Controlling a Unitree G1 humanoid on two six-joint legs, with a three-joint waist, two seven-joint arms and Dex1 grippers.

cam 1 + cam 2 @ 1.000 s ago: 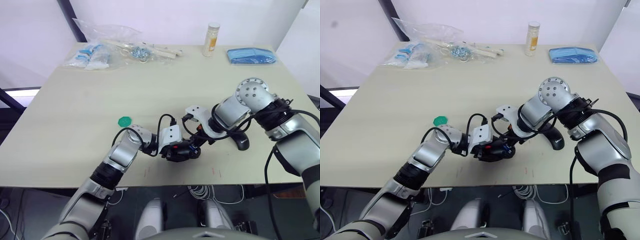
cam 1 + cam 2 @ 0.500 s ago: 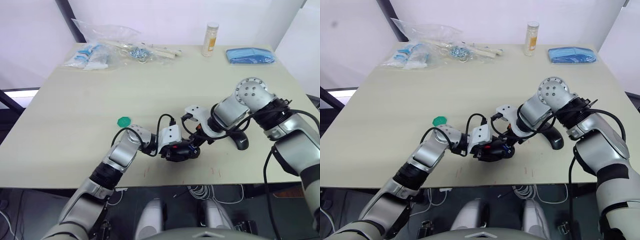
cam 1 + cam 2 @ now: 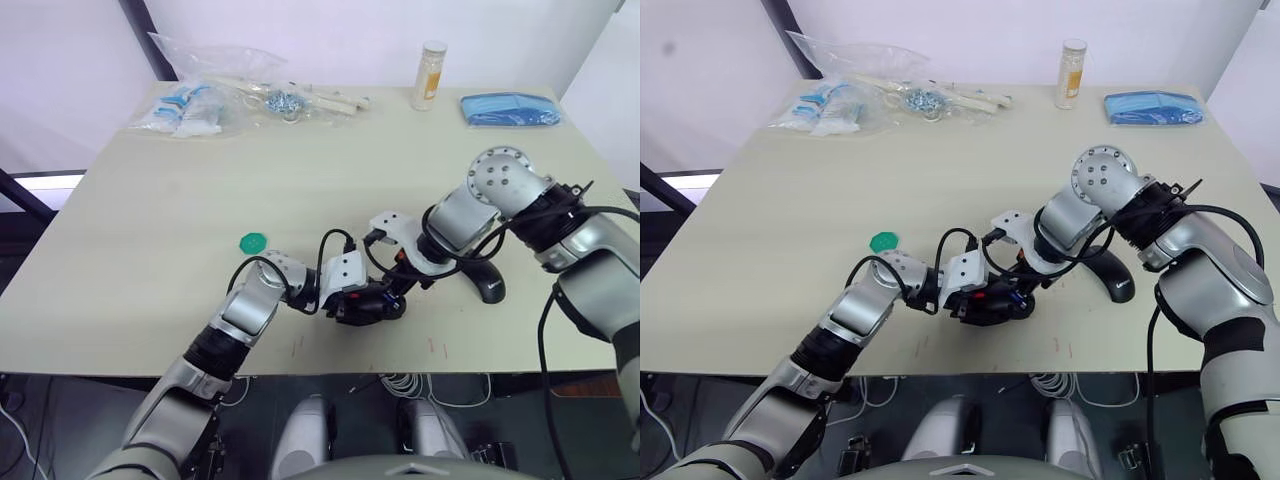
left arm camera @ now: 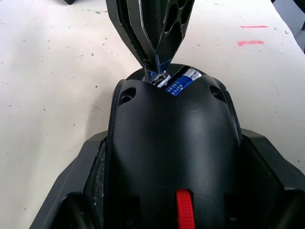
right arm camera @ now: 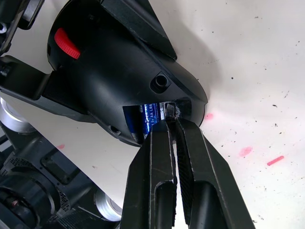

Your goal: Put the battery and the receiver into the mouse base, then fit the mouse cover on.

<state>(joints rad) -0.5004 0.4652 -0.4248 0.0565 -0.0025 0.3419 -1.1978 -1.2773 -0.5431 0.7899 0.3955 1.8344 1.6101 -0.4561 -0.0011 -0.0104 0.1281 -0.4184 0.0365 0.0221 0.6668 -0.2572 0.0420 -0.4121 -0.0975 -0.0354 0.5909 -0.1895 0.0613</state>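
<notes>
A green disc (image 3: 252, 242) lies mid-table; bags (image 3: 195, 105), a bottle (image 3: 432, 74) and blue cloth (image 3: 511, 109) line the far edge.

Right end effector (image 5: 172, 120) apparently blocks mouse base (image 5: 119, 81) compartment.

White print runs along the blue battery (image 4: 181, 82) seated in the mouse base (image 4: 174, 157), only partly legible, and a pale mark on the mouse cover (image 3: 489, 284) is illegible.
</notes>
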